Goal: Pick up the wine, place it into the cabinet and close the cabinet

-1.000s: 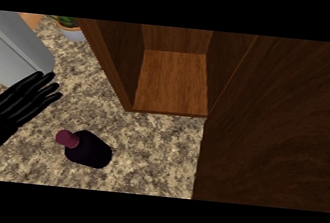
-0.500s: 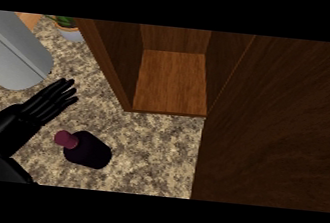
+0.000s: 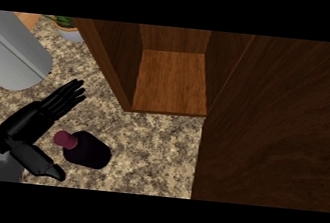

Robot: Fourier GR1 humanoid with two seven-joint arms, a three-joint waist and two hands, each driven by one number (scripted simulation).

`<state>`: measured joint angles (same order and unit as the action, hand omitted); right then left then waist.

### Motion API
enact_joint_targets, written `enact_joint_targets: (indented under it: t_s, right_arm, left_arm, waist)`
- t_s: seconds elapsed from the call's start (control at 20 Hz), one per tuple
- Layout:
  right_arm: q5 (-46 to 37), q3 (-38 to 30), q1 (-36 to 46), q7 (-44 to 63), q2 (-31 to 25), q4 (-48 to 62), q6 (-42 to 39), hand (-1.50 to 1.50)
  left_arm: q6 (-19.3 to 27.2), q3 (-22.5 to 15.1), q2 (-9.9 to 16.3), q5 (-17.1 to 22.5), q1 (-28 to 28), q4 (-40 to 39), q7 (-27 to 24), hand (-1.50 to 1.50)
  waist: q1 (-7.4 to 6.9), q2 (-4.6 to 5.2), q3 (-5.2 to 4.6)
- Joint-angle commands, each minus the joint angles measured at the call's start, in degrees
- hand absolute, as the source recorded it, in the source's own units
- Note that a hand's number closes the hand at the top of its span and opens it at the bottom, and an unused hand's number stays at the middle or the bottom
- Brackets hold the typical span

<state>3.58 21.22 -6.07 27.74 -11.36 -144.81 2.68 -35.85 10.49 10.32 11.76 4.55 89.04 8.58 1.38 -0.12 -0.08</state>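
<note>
While the dark, round-bodied wine bottle with its magenta cap point(image 3: 84, 148) stands ungrasped on the speckled stone bench point(image 3: 150, 147), just beside it the black left hand point(image 3: 40, 116) hovers with fingers straight and apart, so lifting, placing into the open brown wooden cabinet point(image 3: 172, 81) and closing all remain.

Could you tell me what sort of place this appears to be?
Probably a kitchen counter: a speckled stone worktop carries a dark wine bottle in front of an open wooden cabinet, with a small potted plant at the back. The left hand is beside the bottle.

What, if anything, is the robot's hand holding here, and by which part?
Nothing is held. The left hand is open, fingers straight, just left of the wine bottle, which stands on the counter untouched. The right hand is not in view.
</note>
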Motion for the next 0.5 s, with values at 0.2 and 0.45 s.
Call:
enact_joint_targets:
  t_s: [0.2,0.45]
  right_arm:
    - [4.9,-2.6,-1.5,8.9,-2.0,-16.0,0.7,-1.5]
    - [3.4,-0.3,-4.9,3.7,-1.6,-13.7,-0.2,-1.5]
  left_arm:
    - [-0.4,-1.0,0.4,-7.9,2.1,-12.0,-9.8,-1.5]
    - [-0.5,-3.6,-1.6,-12.2,0.5,-18.2,-17.9,-1.5]
  waist:
    - [-0.07,0.02,0.0]
    - [-0.09,0.0,0.03]
